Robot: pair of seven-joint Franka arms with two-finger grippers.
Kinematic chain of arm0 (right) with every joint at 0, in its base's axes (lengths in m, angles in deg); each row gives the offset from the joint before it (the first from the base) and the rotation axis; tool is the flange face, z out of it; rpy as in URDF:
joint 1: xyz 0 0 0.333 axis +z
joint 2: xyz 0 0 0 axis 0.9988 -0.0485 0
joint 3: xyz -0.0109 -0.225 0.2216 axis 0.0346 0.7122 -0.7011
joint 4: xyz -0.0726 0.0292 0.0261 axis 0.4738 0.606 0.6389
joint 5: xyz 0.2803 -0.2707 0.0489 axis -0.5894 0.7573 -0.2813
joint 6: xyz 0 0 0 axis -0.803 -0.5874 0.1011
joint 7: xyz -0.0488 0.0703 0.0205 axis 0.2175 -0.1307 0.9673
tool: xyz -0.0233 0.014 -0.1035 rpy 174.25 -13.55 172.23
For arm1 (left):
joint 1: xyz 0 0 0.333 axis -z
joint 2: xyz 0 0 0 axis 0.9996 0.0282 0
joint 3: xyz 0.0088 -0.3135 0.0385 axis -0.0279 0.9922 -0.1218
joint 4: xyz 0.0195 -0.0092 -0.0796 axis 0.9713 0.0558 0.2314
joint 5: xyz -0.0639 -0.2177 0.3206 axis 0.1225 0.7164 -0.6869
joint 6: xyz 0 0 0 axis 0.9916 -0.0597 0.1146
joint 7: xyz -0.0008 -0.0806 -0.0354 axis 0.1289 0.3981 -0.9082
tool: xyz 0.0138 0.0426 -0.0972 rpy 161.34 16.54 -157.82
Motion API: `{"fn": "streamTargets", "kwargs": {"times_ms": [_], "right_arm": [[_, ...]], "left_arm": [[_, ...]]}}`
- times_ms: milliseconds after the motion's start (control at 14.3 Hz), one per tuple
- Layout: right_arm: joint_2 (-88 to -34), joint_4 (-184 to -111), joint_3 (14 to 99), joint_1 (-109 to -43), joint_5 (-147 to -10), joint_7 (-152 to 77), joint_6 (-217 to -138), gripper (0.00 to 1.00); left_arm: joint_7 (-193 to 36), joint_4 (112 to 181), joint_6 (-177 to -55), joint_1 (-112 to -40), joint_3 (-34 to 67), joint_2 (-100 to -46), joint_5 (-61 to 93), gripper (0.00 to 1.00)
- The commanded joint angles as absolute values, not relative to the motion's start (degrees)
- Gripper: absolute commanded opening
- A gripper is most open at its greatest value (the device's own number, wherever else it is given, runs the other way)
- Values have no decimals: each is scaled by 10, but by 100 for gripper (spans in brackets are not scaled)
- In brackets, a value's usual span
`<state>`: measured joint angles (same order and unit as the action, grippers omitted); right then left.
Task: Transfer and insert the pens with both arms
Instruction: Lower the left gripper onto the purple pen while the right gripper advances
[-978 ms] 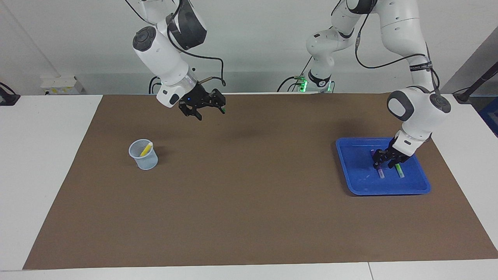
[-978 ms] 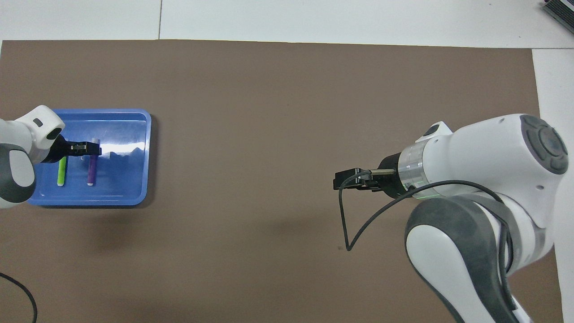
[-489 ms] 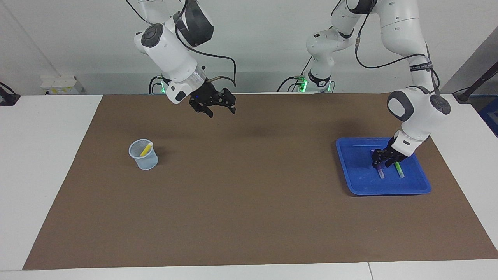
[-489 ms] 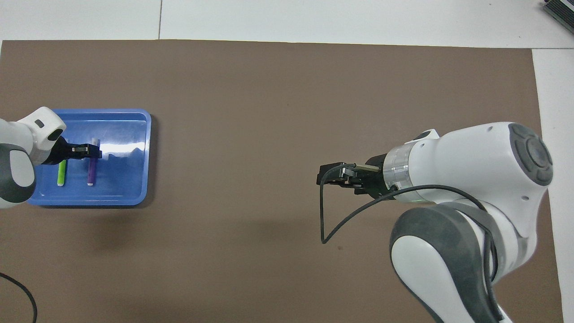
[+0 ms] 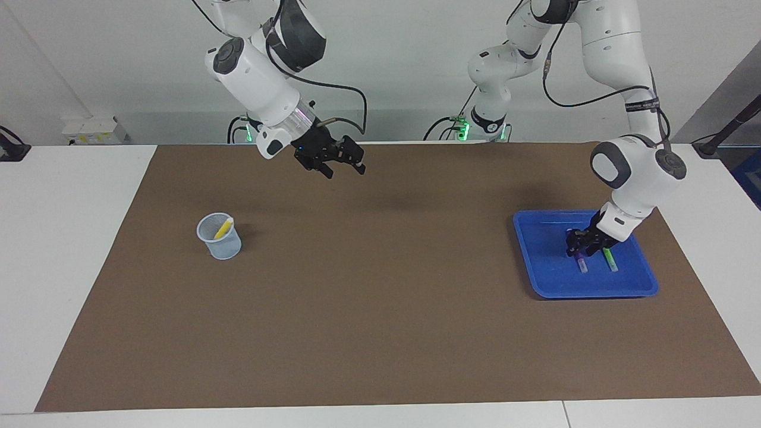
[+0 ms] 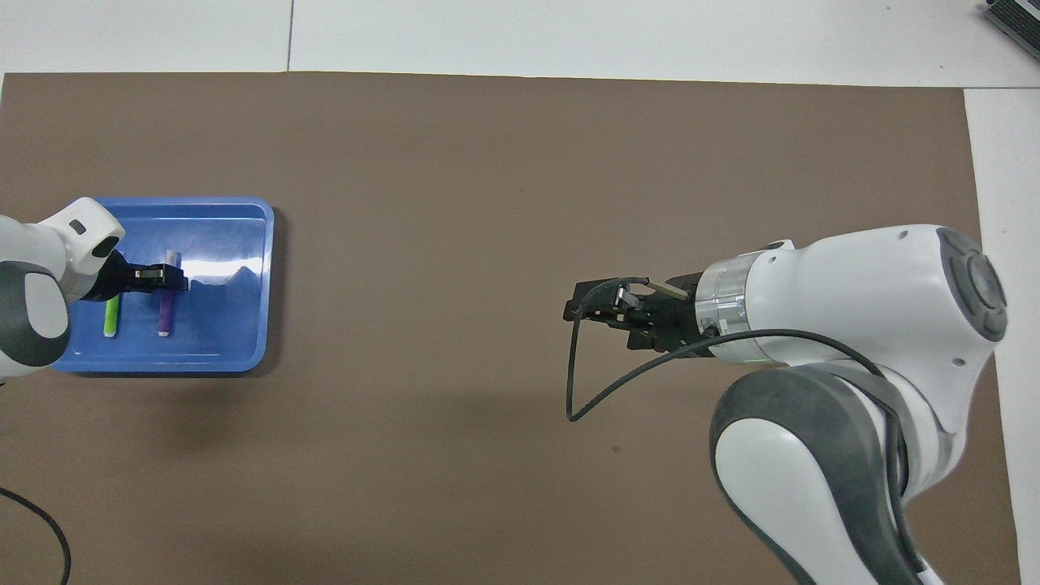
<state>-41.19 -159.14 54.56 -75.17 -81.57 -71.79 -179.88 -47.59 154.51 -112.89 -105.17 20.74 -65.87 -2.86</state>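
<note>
A purple pen (image 5: 582, 264) (image 6: 166, 313) and a light green pen (image 5: 610, 260) (image 6: 111, 317) lie side by side in the blue tray (image 5: 547, 261) (image 6: 236, 325) at the left arm's end. My left gripper (image 5: 578, 249) (image 6: 175, 278) is down in the tray, right at the purple pen's middle. The yellow pen (image 5: 224, 228) leans inside a pale blue mesh cup (image 5: 221, 242) at the right arm's end. My right gripper (image 5: 342, 163) (image 6: 585, 307) hangs open and empty in the air over the mat, between the cup and the table's middle.
A brown mat (image 5: 380, 309) covers most of the white table. A black cable (image 6: 573, 382) loops down from the right wrist. The left arm's green-lit base (image 5: 487, 128) stands at the robots' edge. The right arm hides the cup in the overhead view.
The right arm has swung its open gripper toward the table's middle. The left gripper has shifted slightly along the purple pen, low in the tray. The pens have not moved.
</note>
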Motion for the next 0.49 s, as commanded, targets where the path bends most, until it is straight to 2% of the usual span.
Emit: {"fn": "streamTargets", "kwargs": {"times_ms": [0, 140, 419], "right_arm": [[-406, -1603, 546, -751, -832, -731, -1814, 100], [-406, -1604, 546, -751, -832, -732, -1815, 100], [-406, -1603, 546, -751, -833, -732, -1816, 100]], "left_arm": [[-484, 1546, -1124, -1053, 207, -659, -37, 59], [-488, 1546, -1124, -1053, 207, -659, -38, 47], [-498, 1546, -1125, -1052, 207, -658, -38, 2]]}}
